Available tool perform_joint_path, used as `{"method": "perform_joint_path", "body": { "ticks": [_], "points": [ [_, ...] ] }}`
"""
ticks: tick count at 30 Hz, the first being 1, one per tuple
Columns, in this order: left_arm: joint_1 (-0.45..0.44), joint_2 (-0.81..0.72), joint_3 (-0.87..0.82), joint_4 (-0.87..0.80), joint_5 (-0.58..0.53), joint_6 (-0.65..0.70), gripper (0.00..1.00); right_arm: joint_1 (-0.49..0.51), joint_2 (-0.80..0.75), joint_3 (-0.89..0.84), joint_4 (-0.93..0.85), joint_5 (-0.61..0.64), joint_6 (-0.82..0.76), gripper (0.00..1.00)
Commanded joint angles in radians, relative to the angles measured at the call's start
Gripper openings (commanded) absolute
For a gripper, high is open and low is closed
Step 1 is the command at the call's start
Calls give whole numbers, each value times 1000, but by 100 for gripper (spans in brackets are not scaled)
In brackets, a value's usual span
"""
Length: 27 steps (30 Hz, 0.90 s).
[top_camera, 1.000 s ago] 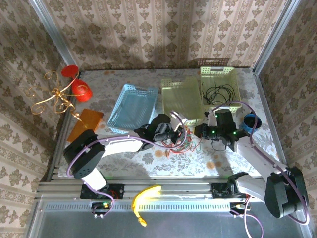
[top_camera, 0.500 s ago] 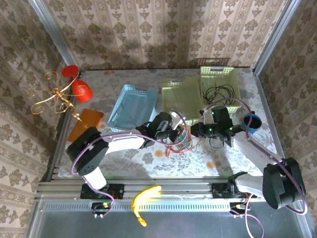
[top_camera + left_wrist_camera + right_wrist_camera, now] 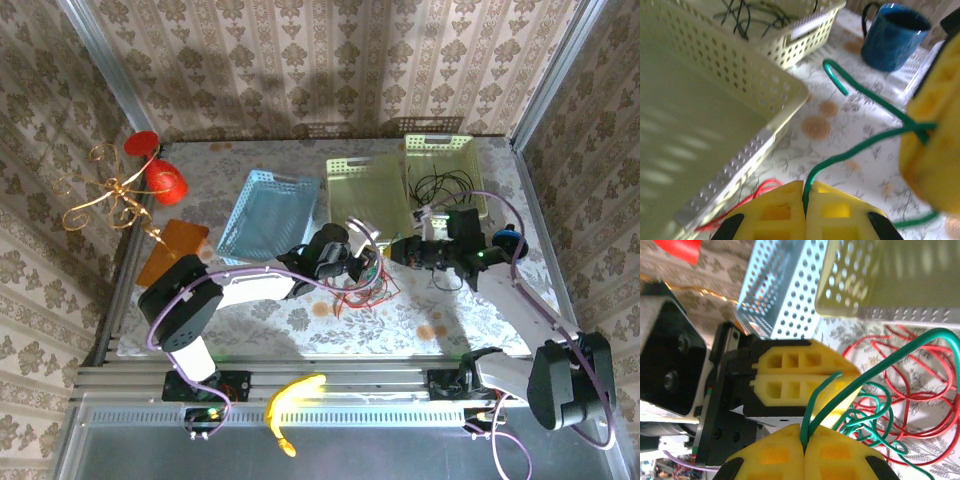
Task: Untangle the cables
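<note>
**Left gripper** (image 3: 804, 192): jaws together, clamped on the green cable (image 3: 837, 158), which comes out of the tips and runs up to the right.

**Green cable, held span:** short. Its long axis runs left to right from one gripper to the other. Both arms hold it, so neither is nearer. The slack end curls into a loose heap below.

**Red cable** (image 3: 900, 385): looped on the table (image 3: 300, 315) beneath and just beside the grippers, with green coils lying among its loops. Drawing the span sideways looks like the way to free the green cable.

**Right gripper** (image 3: 803, 435): jaws together, pinching the same green cable and facing the left gripper close by.

**Black cable** (image 3: 445, 185): coiled in the far right basket (image 3: 440, 142), well apart from the rest.

**Change from a second ago:** the right wrist has swung rightward and back. The left gripper has edged back. Both grips are unchanged.
</note>
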Motion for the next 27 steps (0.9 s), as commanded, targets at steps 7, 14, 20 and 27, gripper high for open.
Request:
{"method": "perform_joint_path", "body": {
  "ticks": [7,14,20,27],
  "points": [
    [40,-28,-105,-177,-92,1,0,-123,-151,27,-55,111,-9,0],
    [45,-72,-131,-179,18,36,0,-106,-158,67,-291,439,-134,2],
    [56,-62,-114,-180,82,43,0,82,-119,96,-422,784,-164,29],
    [56,-41,-102,-181,73,40,0,85,-148,68,-322,622,-116,51]
  ]
}}
